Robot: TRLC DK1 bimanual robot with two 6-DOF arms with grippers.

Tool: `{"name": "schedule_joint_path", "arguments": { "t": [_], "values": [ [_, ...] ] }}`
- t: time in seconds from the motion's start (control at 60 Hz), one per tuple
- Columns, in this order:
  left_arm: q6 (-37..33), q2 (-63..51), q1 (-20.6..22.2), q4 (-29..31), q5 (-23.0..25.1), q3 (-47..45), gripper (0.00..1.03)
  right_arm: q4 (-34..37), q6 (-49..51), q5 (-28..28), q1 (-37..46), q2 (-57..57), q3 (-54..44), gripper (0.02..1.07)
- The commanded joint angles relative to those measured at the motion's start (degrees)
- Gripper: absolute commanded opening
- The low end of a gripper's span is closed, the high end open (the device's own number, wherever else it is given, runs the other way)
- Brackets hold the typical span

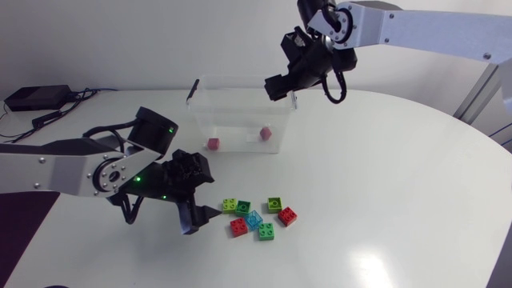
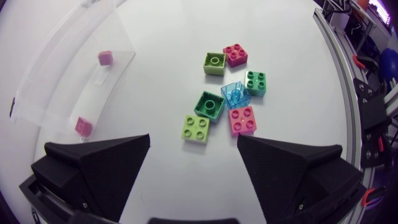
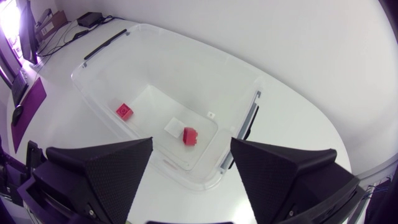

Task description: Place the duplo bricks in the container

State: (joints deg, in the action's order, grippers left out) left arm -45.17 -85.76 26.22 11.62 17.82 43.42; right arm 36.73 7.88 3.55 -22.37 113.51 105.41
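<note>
Several duplo bricks lie in a cluster on the white table: lime [image 1: 230, 205], dark green [image 1: 243, 207], pale blue [image 1: 254, 218], red [image 1: 238, 227], and others beside them. My left gripper [image 1: 204, 220] is low, just left of the cluster, and open. In the left wrist view the lime brick [image 2: 196, 129] and red brick [image 2: 242, 119] lie just ahead of the left gripper [image 2: 193, 165], with nothing between its fingers. My right gripper [image 1: 280, 85] hangs open and empty above the clear container [image 1: 200, 120], near its right rim. Two red bricks [image 3: 125, 111] [image 3: 191, 135] rest on the container's floor.
The container's rim [image 3: 245, 121] has dark handle clips at both short ends. A white label [image 3: 175, 127] sits on its floor. A black box with cables [image 1: 36, 98] lies at the table's far left. White table surface [image 1: 400, 200] stretches right of the bricks.
</note>
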Motion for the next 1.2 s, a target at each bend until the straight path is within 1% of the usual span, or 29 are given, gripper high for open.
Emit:
{"name": "schedule_joint_path", "arguments": {
  "t": [0.0, 0.15, 0.45, 0.567, 0.667, 0.817, 0.917, 1.017, 1.05, 1.067, 1.183],
  "values": [
    [-1.9, -1.3, 0.9, -1.3, -0.1, -1.7, 0.98, 1.6, -0.7, -0.3, 0.0, -5.0, -2.5, 1.02],
    [-3.7, -5.7, 1.3, -3.6, -0.2, -0.7, 0.98, 2.4, 0.1, -0.3, -0.9, -13.5, -11.2, 1.02],
    [-6.9, -11.7, 0.7, -5.6, -0.2, 2.3, 0.98, 4.4, 0.4, -0.1, -4.9, -27.3, -28.3, 1.02],
    [-6.9, -14.4, 0.7, -7.4, -0.2, 3.3, 0.98, 4.2, -0.1, -0.1, -6.3, -30.5, -35.5, 1.02],
    [-7.0, -15.6, 0.5, -7.7, -0.1, 4.6, 0.97, 3.4, -0.1, 0.0, -6.7, -32.3, -40.6, 1.02],
    [-7.6, -17.3, 0.6, -7.7, -0.1, 5.7, 0.91, 1.7, -0.6, 0.2, -7.2, -33.0, -46.5, 1.02],
    [-7.6, -17.9, 0.7, -7.7, -0.1, 6.2, 0.8, 0.4, -1.0, 0.2, -8.0, -32.9, -49.6, 1.02],
    [-7.6, -18.6, 1.0, -7.7, 0.0, 6.4, 0.56, -1.1, -1.7, 0.4, -9.2, -31.7, -52.1, 1.02],
    [-7.7, -18.7, 1.1, -7.7, 0.1, 6.5, 0.5, -1.9, -2.0, 0.4, -9.8, -31.2, -52.8, 1.02],
    [-7.7, -18.9, 1.1, -7.7, 0.1, 6.6, 0.44, -2.4, -2.2, 0.3, -10.2, -30.9, -53.2, 1.02],
    [-7.7, -19.2, 1.3, -7.6, 0.5, 6.9, 0.43, -4.1, -2.6, 0.2, -11.6, -28.1, -53.9, 1.02]
  ]
}}
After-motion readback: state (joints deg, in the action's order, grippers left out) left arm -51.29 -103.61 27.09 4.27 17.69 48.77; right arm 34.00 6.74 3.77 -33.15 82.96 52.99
